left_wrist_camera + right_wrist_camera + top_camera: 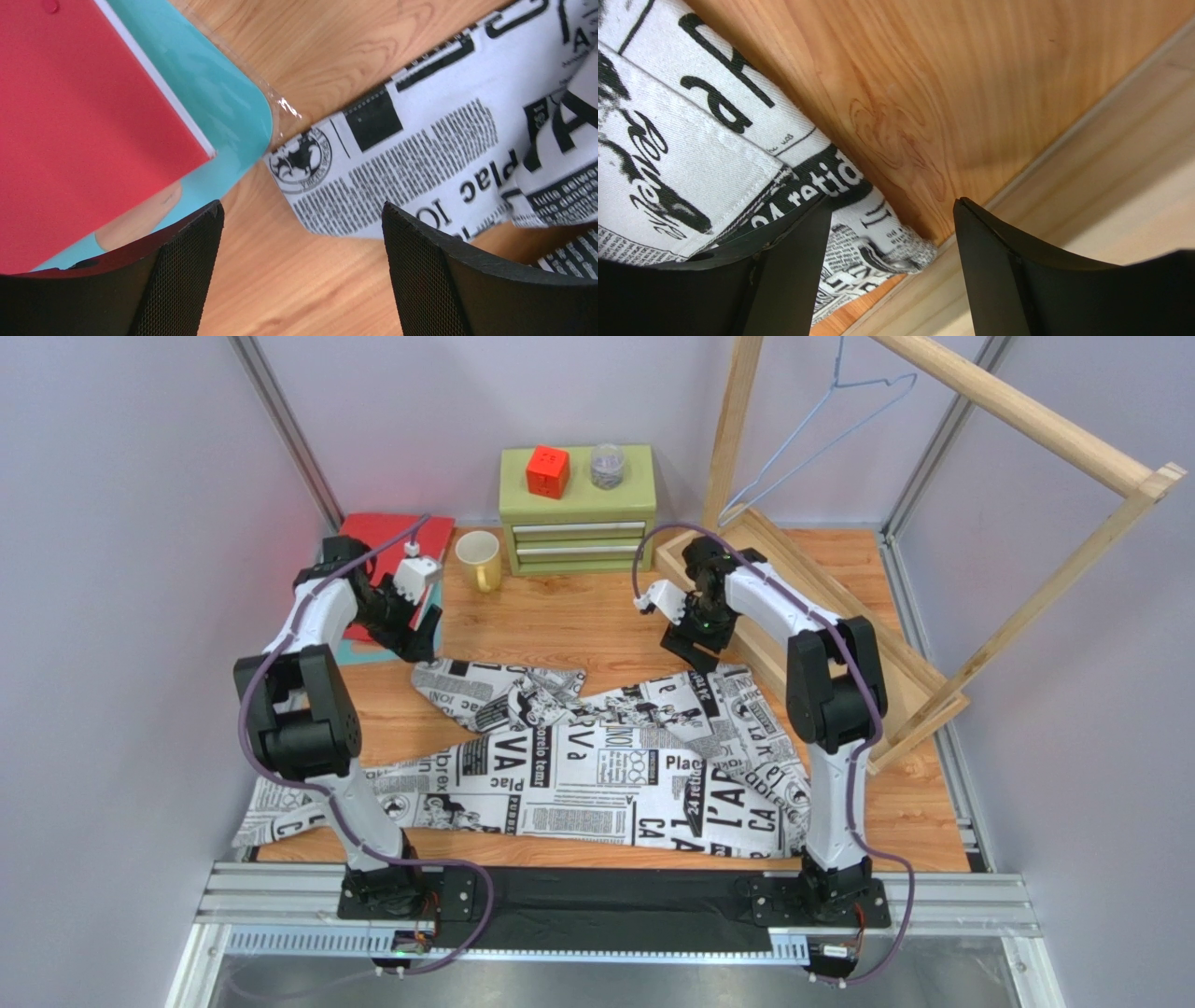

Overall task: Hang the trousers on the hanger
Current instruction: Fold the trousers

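Note:
The trousers, white with black newspaper print, lie crumpled and spread across the front half of the wooden table. The hanger, thin pale blue wire, hangs from the wooden rack's top bar at the back right. My left gripper hovers open just beyond the trousers' left end; in the left wrist view its jaws frame bare wood, with the trousers ahead. My right gripper is open above the trousers' far right edge; in the right wrist view a fold of trousers lies below, ungripped.
A red folder on a teal sheet lies beside the left gripper. A yellow mug and a green drawer chest carrying a red cube and a jar stand at the back. The wooden rack's base runs along the right.

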